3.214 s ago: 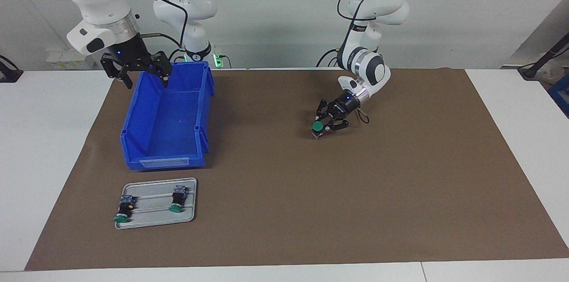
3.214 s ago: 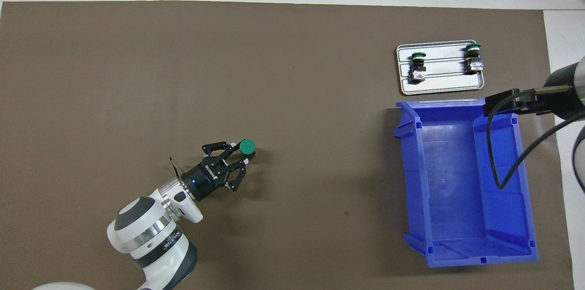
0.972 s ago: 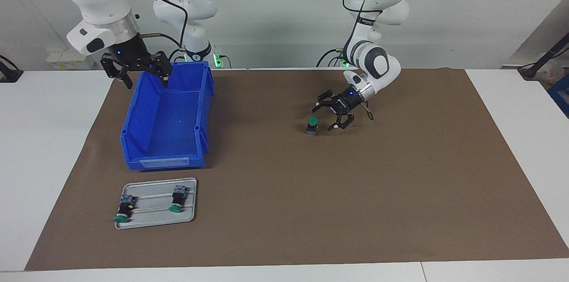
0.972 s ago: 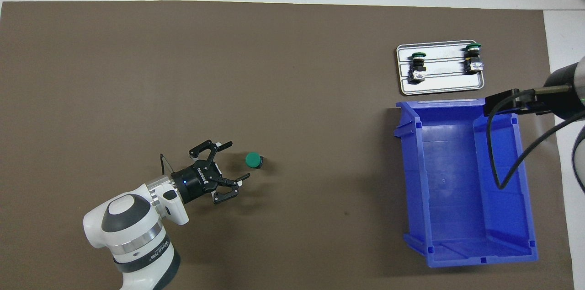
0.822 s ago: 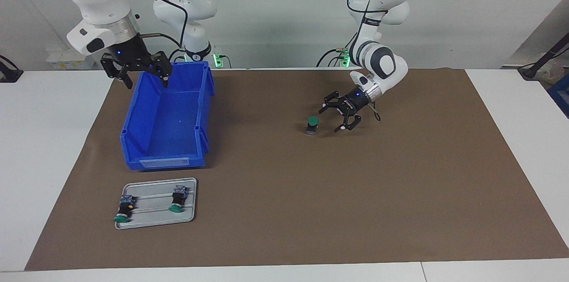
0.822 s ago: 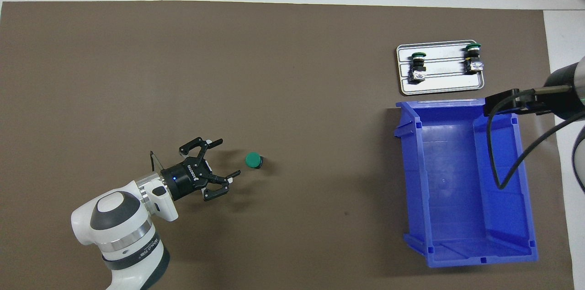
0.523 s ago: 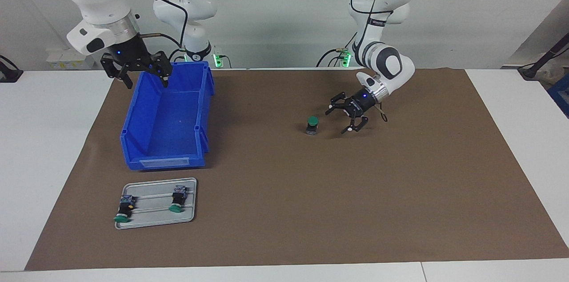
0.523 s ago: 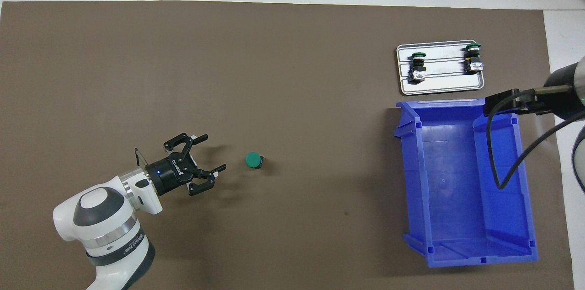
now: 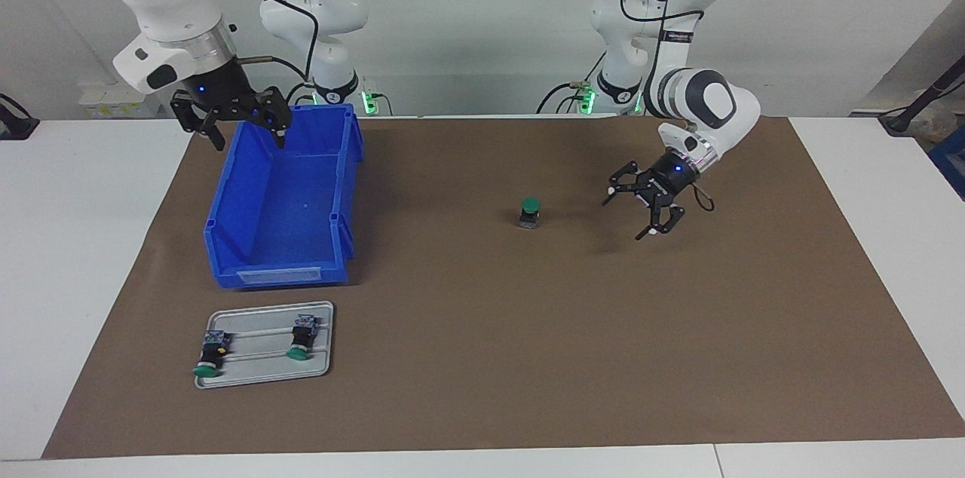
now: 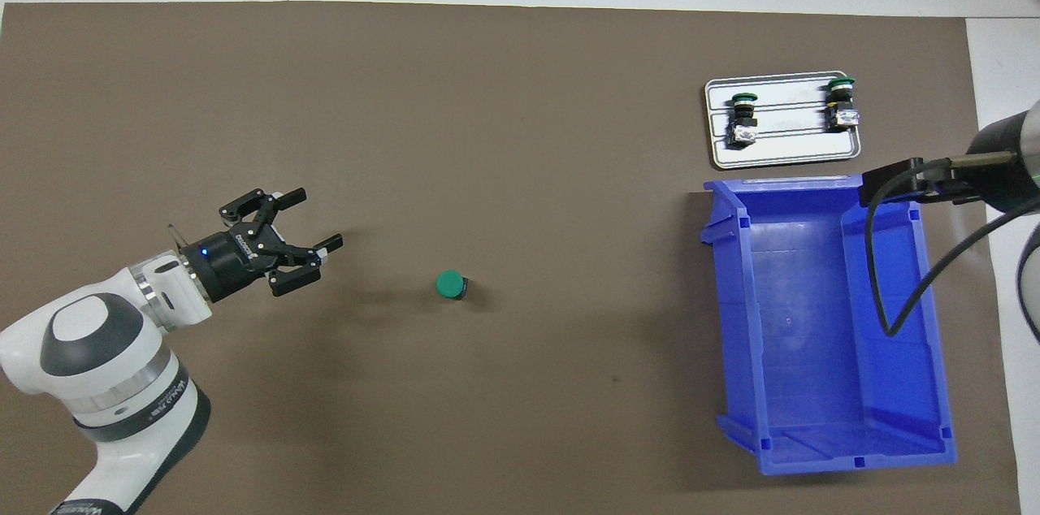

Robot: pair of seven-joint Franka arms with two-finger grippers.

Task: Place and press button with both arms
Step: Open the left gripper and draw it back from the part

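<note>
From across the table you had the button (image 9: 531, 211) upright on the brown mat (image 9: 482, 357), left gripper (image 9: 642, 211) spread empty beside it, right gripper (image 9: 243, 124) open over the blue bin (image 9: 226, 237); from above, the green cap faced up, so pressing likely came next

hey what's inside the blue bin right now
Nothing shows inside the blue bin; its floor is bare in the overhead view. The right gripper hangs open over its rim nearest the metal tray, and a cable crosses part of the floor.
</note>
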